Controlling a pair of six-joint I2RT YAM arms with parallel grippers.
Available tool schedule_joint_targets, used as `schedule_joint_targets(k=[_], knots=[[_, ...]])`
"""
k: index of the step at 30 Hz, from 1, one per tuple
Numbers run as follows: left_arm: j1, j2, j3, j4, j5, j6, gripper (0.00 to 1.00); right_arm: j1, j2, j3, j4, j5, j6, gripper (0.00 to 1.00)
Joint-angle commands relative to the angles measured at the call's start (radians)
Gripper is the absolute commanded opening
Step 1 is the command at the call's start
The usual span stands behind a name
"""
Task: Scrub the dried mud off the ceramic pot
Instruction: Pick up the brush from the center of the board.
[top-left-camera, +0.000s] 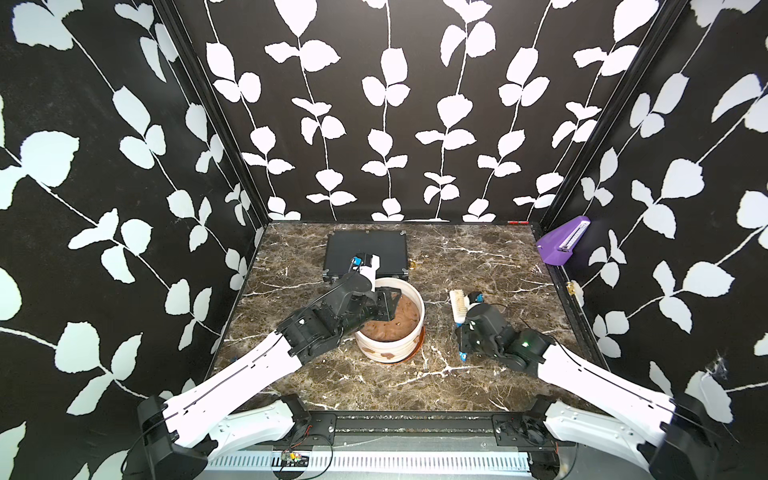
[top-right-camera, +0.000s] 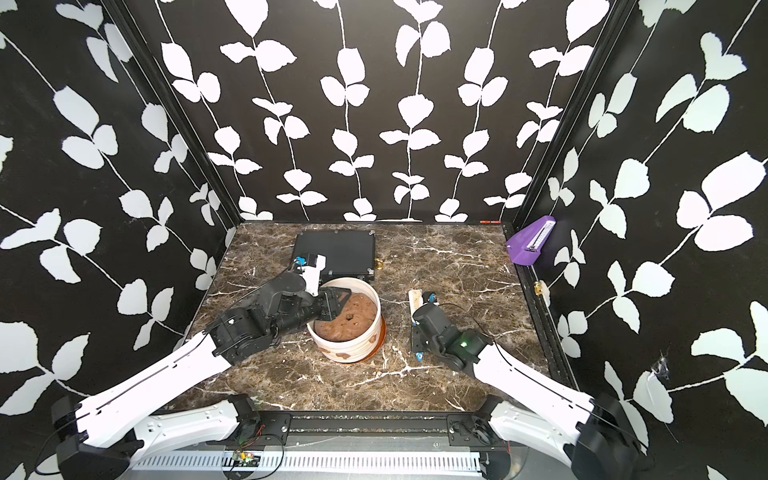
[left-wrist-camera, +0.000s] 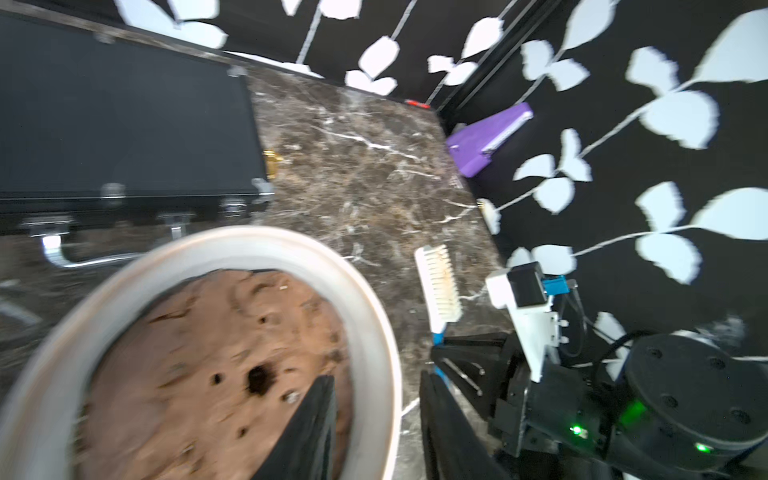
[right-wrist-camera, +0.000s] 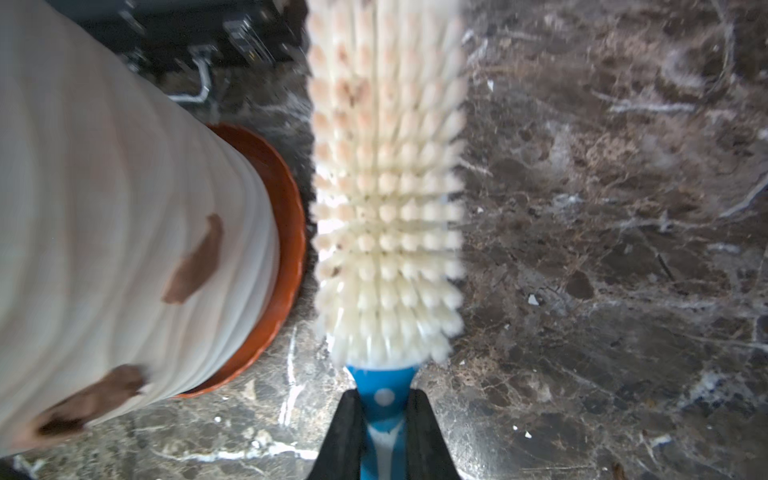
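Note:
The ceramic pot (top-left-camera: 374, 350) (top-right-camera: 332, 348) is white and ribbed, stands on an orange saucer (right-wrist-camera: 286, 216) at mid-table and is filled with lumpy brown soil (left-wrist-camera: 208, 353). Dried mud shows as reddish-brown blotches (right-wrist-camera: 195, 262) (right-wrist-camera: 95, 399) on its outer wall, and low on its front (top-left-camera: 388, 355). My left gripper (left-wrist-camera: 376, 376) is part open and hovers above the pot, clear of the rim. My right gripper (right-wrist-camera: 384, 399) is shut on the blue handle of a white-bristled brush (right-wrist-camera: 386, 187) (top-left-camera: 457, 303), which lies low over the table just right of the pot.
A flat black case (top-left-camera: 365, 253) lies behind the pot, close to the left wrist. A purple object (top-left-camera: 563, 241) juts from the right wall near the far corner. Patterned walls close in the marble table (top-left-camera: 478, 257) on three sides.

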Motion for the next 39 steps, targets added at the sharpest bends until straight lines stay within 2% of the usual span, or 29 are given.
schedule_joint_targets(k=[1,8,13,15,25,29,32,39], knots=[[-0.005,-0.006,-0.053,0.212,0.133,-0.043,0.38,0.004,-0.053,0.059,0.021,-0.009,-0.019,0.00],[-0.004,0.042,-0.097,0.433,0.250,-0.079,0.42,0.007,-0.052,0.239,0.053,-0.161,-0.039,0.00],[-0.005,0.078,-0.105,0.529,0.242,-0.109,0.56,0.012,-0.013,0.295,0.099,-0.270,-0.029,0.00],[-0.005,0.102,-0.099,0.540,0.239,-0.120,0.57,0.021,-0.004,0.300,0.124,-0.297,-0.017,0.00],[-0.005,0.154,-0.135,0.599,0.290,-0.148,0.40,0.030,0.016,0.331,0.142,-0.295,0.017,0.00],[-0.005,0.161,-0.140,0.582,0.295,-0.142,0.38,0.030,0.028,0.346,0.141,-0.296,0.018,0.00],[-0.005,0.179,-0.135,0.596,0.313,-0.151,0.32,0.030,0.041,0.360,0.126,-0.290,0.012,0.00],[-0.005,0.219,-0.117,0.621,0.355,-0.162,0.28,0.030,0.064,0.369,0.126,-0.301,0.006,0.00]])
